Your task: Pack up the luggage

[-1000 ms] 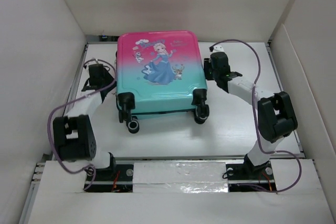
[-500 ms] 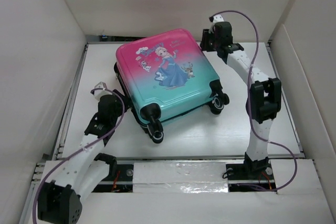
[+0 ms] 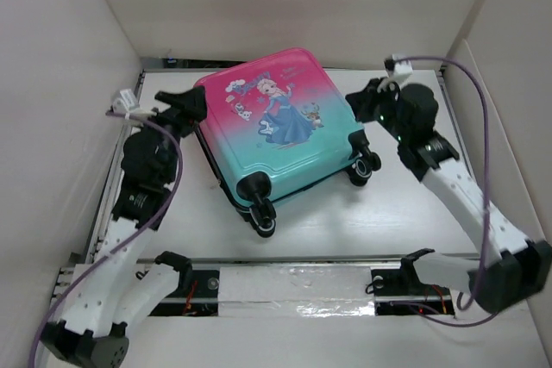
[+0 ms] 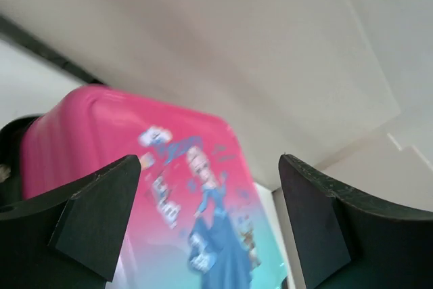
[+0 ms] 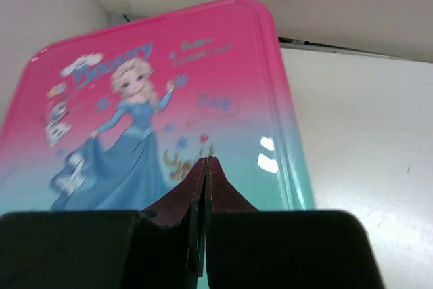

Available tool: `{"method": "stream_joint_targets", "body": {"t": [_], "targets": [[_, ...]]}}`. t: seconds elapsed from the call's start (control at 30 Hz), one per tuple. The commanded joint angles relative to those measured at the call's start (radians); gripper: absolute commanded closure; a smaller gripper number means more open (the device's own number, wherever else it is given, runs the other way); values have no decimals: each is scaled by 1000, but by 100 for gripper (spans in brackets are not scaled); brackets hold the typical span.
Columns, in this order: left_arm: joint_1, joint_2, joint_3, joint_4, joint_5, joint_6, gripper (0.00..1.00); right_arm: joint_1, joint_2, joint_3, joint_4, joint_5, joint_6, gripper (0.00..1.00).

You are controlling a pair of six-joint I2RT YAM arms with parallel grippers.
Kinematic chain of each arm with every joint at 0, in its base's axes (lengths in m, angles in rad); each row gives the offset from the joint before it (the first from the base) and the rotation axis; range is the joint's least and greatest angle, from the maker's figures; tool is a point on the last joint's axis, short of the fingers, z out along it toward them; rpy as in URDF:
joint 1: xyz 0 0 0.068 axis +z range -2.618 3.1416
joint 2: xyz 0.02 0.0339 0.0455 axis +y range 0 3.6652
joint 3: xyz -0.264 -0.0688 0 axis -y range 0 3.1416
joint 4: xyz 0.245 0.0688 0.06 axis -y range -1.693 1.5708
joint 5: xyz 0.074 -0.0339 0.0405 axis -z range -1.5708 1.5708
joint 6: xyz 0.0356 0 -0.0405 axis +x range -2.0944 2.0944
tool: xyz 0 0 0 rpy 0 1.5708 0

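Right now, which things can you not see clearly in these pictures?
1. Inside of the luggage: all views, hidden by its closed shell.
2. Zipper pulls: top view, too small to find.
3. Whether the left gripper touches the luggage: top view, the gripper itself covers the contact; left wrist view is blurred.
4. Near edge of the luggage: right wrist view, covered by the shut right gripper.

There is one luggage (image 3: 276,140), and it lies on one worktop (image 3: 397,213). Two end effectors flank the luggage: the left end effector (image 3: 191,102) at its left side and the right end effector (image 3: 358,102) at its right side. Two wheel units (image 3: 264,213) show at the luggage's near edge.
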Motion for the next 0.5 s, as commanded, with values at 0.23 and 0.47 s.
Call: {"method": "stream_joint_targets", "body": {"t": [0.23,0.47], "targets": [[212,794,693,-98,259,182,21,221,-478,-550,-69,179,107,99],[345,1139,978,-241,436,263,23,239,-451,-667,-39,205,139,96]]}}
